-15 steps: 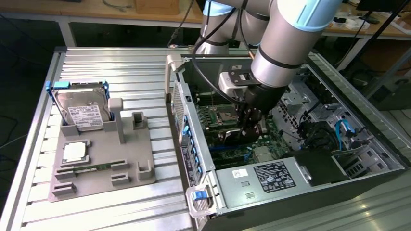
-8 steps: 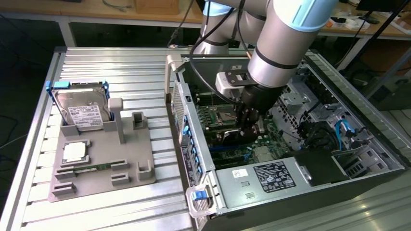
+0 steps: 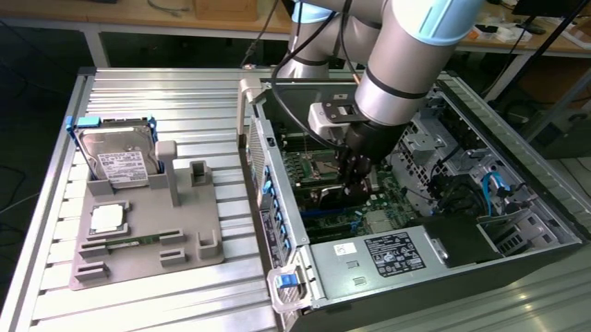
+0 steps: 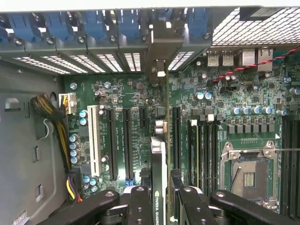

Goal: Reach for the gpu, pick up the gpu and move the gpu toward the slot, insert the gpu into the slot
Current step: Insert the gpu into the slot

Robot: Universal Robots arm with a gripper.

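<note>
My gripper (image 4: 159,204) is shut on the gpu (image 4: 158,154), a thin dark card seen edge-on between the black fingers (image 4: 139,201). Its metal bracket (image 4: 159,44) reaches the case's rear wall. The card stands upright just above the green motherboard (image 4: 220,93), between two long parallel connectors (image 4: 127,140). The slot directly under the card is hidden by it. In the exterior view the gripper (image 3: 356,185) is down inside the open computer case, with the gpu (image 3: 328,197) below it and blue slot strips (image 3: 331,218) just beneath.
Blue retention clips (image 4: 93,23) line the rear wall. A square silver processor socket (image 4: 248,173) and a yellow cable bundle (image 4: 47,108) flank the card. A hard drive (image 3: 115,162) stands on the grey fixture (image 3: 148,238) outside the case. A power supply (image 3: 388,252) sits near the case's rear.
</note>
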